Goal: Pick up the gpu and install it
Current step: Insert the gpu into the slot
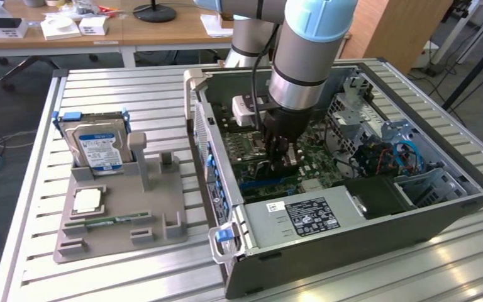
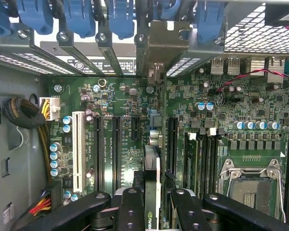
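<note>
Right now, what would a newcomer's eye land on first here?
The arm reaching into the open case, mid exterior view, grabs the eye first. Its gripper holds the gpu edge-on over the motherboard slots. At the exterior view's left, a blue-labelled hard drive stands in a grey tray.

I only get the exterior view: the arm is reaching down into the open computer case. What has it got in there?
Observer: The gripper is closed on the gpu, a thin dark card seen edge-on.
Operator: Where over the board?
Observer: It stands on edge between two of the long black slots on the motherboard.
Operator: And its far end?
Observer: A metal bracket in line with it sits at the case's rear openings, by the blue clips.
</note>
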Controlling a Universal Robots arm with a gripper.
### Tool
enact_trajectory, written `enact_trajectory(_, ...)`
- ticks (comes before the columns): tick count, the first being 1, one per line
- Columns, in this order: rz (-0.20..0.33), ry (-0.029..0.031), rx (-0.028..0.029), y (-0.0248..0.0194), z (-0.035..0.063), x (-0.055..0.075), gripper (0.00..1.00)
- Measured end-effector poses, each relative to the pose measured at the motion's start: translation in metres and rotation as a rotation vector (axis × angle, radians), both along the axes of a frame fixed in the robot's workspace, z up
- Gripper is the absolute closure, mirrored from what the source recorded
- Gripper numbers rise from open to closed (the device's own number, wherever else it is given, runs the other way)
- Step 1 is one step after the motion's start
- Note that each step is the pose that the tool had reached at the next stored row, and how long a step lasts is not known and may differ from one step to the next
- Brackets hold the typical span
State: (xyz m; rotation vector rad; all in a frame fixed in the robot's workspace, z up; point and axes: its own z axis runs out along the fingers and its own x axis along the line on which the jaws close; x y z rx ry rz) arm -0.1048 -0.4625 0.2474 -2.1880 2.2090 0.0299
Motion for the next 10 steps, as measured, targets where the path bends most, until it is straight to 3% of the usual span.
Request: enact_trajectory(10,0.0,-0.0001,0.0,0.0007,-0.0001,-0.0006,0.74)
